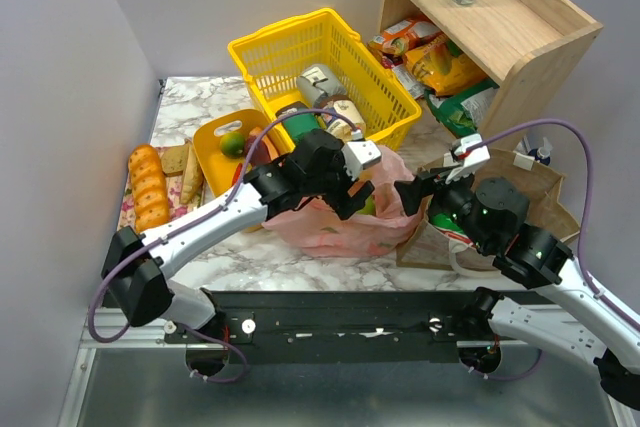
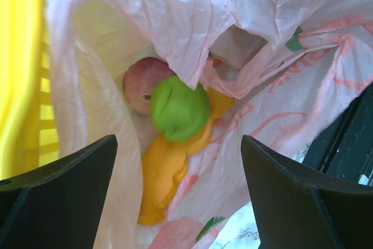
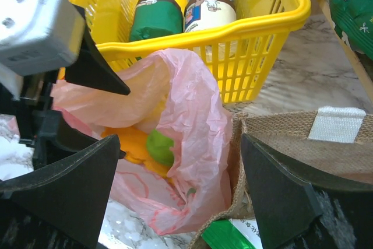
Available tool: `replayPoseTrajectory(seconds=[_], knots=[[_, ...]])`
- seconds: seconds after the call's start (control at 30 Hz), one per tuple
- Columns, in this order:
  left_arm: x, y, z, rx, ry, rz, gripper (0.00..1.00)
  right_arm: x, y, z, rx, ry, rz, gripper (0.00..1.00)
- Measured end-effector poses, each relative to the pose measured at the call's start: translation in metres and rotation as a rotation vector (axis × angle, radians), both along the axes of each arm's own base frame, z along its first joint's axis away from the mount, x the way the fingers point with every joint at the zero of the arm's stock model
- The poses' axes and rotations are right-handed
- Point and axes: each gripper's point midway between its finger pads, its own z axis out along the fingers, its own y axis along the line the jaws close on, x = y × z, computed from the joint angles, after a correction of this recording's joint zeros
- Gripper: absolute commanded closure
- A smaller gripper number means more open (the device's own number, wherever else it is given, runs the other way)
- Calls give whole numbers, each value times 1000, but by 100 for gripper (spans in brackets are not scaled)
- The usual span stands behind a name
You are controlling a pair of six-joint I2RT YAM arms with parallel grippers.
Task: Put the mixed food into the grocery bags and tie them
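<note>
The pink plastic bag lies mid-table with its mouth open. Inside it I see a green toy fruit, an orange toy piece and a pinkish round one. My left gripper hangs just over that mouth, open, holding nothing. The green fruit also shows in the right wrist view. My right gripper is open beside the pink bag, next to the brown bag. A green-and-white crisp packet sits low in the brown bag.
A yellow mesh basket holding tins stands behind the pink bag. A yellow tub with toy fruit and a braided loaf lie at the left. A wooden shelf with packets and bottles rises at the back right.
</note>
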Motion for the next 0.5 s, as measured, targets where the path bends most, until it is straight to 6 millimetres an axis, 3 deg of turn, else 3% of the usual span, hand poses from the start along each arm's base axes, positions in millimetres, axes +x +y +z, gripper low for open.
replayPoseTrajectory(seconds=[0.2,0.33,0.43,0.5], knots=[[-9,12,35,-88,-90,-7,1,0,0,0,-1,1,0,8],[-1,32,75,-185,-168,54,1,2,2,-4,-12,11,0,8],[25,69,95,-223,-205,199,1,3,4,-9,-27,24,1,8],[50,112,106,-236,-226,372,1,4,4,-11,-33,29,1,8]])
